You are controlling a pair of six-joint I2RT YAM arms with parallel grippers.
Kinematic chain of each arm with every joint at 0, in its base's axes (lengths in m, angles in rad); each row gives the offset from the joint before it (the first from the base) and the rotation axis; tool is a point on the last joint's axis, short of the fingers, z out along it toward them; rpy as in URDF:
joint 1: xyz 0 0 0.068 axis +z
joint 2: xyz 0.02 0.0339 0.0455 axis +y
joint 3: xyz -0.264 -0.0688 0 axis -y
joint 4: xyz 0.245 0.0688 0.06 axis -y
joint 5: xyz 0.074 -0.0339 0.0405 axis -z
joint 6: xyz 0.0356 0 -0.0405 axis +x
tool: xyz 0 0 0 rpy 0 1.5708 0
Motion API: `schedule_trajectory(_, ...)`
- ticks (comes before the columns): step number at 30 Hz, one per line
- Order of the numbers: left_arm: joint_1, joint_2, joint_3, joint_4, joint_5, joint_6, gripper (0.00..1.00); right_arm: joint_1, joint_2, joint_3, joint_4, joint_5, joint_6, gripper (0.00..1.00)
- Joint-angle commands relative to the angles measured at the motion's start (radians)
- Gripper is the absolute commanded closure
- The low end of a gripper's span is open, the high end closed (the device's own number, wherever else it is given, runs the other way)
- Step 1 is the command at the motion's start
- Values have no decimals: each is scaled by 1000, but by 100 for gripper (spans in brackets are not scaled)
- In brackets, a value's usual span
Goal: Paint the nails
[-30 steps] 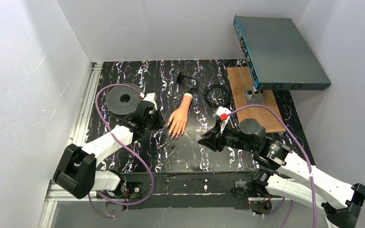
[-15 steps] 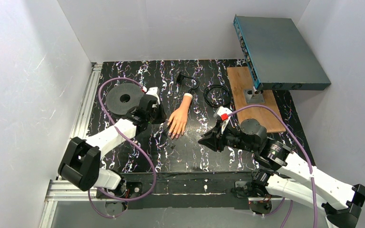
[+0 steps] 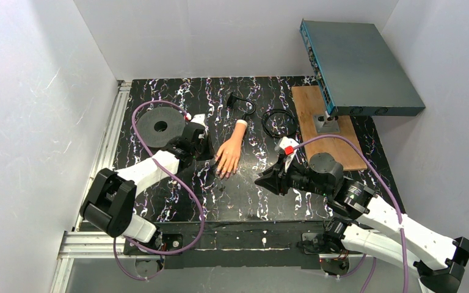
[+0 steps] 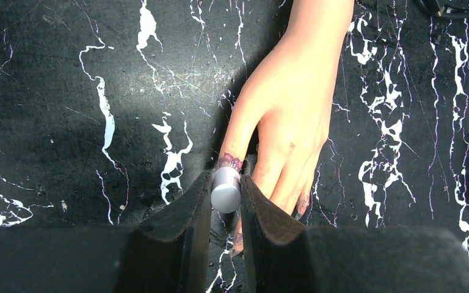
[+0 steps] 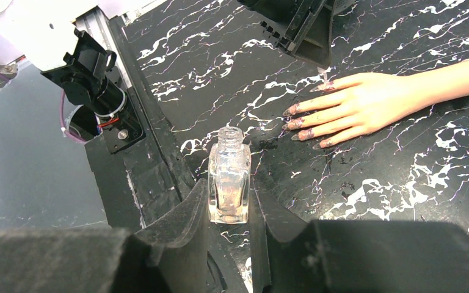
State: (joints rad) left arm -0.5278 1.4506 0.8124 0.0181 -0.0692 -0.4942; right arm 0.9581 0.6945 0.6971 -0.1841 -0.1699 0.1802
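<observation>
Now the nails (image 5: 293, 111), smudged dark purple, sit at the fingertips of the mannequin (image 3: 229, 155), which lies palm down on the table (image 3: 244, 195). The thumb nail is right at the tips of the left hand (image 4: 226, 180); the other four lie just beyond and to its right. That hand is clamped narrow on a silver cap (image 4: 226, 190), whose end points down at the thumb tip. The brush under it is hidden, so contact cannot be confirmed.

The right hand (image 5: 226, 189) grips an open glass bottle (image 5: 228, 174) upright, with the mannequin ahead of it and to its left, well apart.

This looks like the painting step, on the thumb. Next would be short, light strokes along that tiny nail, then a small shift to the neighbouring finger or a trip back to the bottle for a dip. Pressing hard could nudge the mannequin.
</observation>
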Motion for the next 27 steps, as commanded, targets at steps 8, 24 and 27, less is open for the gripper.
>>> schedule_trajectory(8, -6, -52, -59, 9, 11, -2, 100, 5, -18, 28, 34, -2, -2, 99)
schedule_trajectory(24, -6, -260, -97, -100, 56, 3, 100, 6, -39, 47, 29, 4, 33, 99)
schedule_trajectory(27, -6, -318, -72, -165, 63, 9, 100, 6, -39, 45, 49, 39, 57, 99)
